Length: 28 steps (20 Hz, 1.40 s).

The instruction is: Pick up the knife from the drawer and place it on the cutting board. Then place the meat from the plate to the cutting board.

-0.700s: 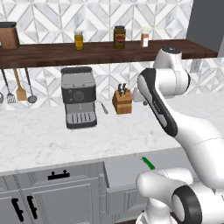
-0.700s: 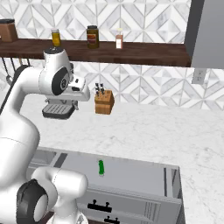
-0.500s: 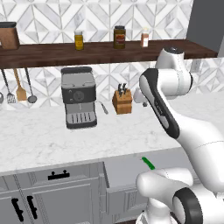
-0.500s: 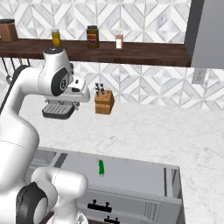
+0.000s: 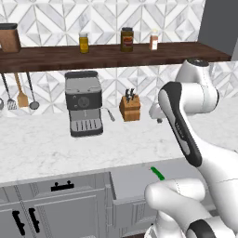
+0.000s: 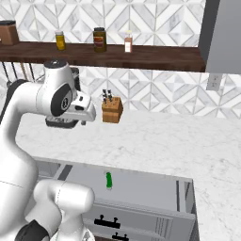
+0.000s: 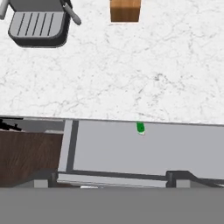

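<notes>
The knife (image 6: 109,180) is lying in the open drawer (image 6: 146,188), its green handle near the marble counter (image 7: 131,70) edge. The gripper (image 6: 89,110) is hanging high above; whether it is open or closed cannot be told.

Arm raised, elbow bent, end effector (image 6: 89,109) pointing down

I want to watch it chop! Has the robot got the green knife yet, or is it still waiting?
Not yet. The drawer is already open. The knife lies inside it, untouched. The gripper hangs high above, looking down at it. Left: grab the knife, carry it to the cutting board, then move the meat.
</notes>
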Available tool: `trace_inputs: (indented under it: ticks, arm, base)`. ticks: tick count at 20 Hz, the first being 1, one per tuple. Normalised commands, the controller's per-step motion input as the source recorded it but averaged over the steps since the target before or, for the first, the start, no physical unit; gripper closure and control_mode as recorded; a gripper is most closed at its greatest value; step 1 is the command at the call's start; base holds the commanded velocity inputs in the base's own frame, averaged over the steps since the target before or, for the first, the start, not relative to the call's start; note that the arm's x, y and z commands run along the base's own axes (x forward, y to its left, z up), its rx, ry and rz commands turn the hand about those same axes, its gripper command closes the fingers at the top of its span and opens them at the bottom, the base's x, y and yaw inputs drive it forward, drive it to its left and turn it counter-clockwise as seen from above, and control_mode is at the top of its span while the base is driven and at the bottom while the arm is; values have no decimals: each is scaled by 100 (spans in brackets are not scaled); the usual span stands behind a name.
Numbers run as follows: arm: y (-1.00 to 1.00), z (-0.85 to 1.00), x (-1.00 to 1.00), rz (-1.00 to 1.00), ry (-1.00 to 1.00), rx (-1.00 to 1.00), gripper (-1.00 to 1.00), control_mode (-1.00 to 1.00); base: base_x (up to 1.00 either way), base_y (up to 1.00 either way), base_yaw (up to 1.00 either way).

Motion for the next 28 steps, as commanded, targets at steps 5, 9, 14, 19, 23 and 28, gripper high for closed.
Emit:
trace_inputs:
  ticks: [5,9,14,19,23,28]
  arm:
    - [0,0,0,0,0,0,-100,100]
    - [0,0,0,0,0,0,-100,100]
    - [0,0,0,0,0,0,-100,100]
    - [0,0,0,0,0,0,-100,100]
    - [0,0,0,0,0,0,-100,100]
    - [0,0,0,0,0,0,-100,100]
  base:
    - [-32,0,-3]
    - [-69,0,-8]
    - [-38,2,-11]
    - [-17,26,-27]
    - [-4,31,-33]
    - [0,46,-31]
